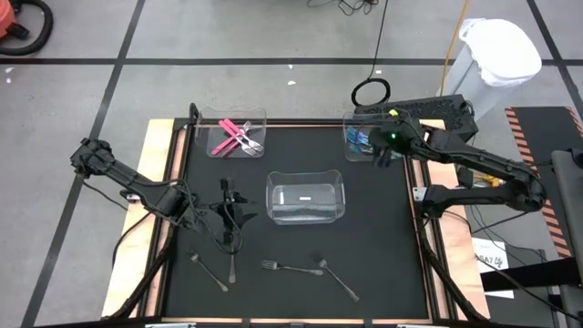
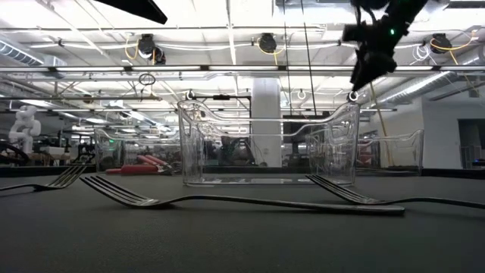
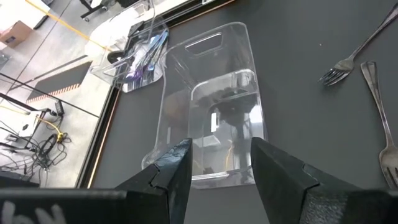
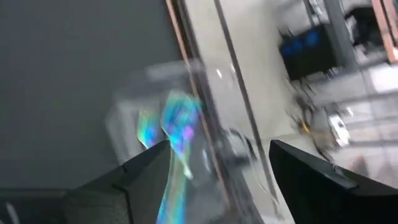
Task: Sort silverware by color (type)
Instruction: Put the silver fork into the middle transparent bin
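Grey metal silverware (image 1: 290, 268) lies loose; both end effectors gape empty.

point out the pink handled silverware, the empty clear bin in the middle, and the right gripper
pink-handled silverware (image 1: 233, 137): high view, on the pink handles
empty clear plastic bin (image 1: 305, 214): high view, on its near wall
right gripper (image 1: 383, 151): high view, between its fingertips

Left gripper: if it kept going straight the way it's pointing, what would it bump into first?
Probably the empty clear bin in the middle of the mat. The left gripper has open fingers and aims right at the bin's near wall, though how far off that wall is stays unclear.
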Robot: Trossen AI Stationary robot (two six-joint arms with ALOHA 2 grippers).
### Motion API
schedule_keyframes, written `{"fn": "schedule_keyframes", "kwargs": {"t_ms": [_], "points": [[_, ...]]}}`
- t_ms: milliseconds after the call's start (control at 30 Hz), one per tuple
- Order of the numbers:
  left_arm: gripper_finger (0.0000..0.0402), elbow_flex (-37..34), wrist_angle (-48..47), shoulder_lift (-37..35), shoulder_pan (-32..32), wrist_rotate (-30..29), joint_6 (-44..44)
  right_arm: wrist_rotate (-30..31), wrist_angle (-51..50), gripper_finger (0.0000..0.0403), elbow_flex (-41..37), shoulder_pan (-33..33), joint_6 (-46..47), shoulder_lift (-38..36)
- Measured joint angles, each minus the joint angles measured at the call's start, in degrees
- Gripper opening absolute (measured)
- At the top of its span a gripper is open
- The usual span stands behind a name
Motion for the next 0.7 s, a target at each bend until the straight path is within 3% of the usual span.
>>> {"fn": "schedule_keyframes", "kwargs": {"t_ms": [267, 700], "points": [[0.0164, 0.0, 0.0, 0.0, 0.0, 0.0, 0.0, -7.3, 1.7, 0.0257, 2.2, 14.2, 10.8, 0.0], [0.0164, 0.0, -0.1, 0.0, 0.0, 1.9, 0.0, -7.3, 7.1, 0.0255, 2.2, 33.1, 22.6, 4.2]]}}
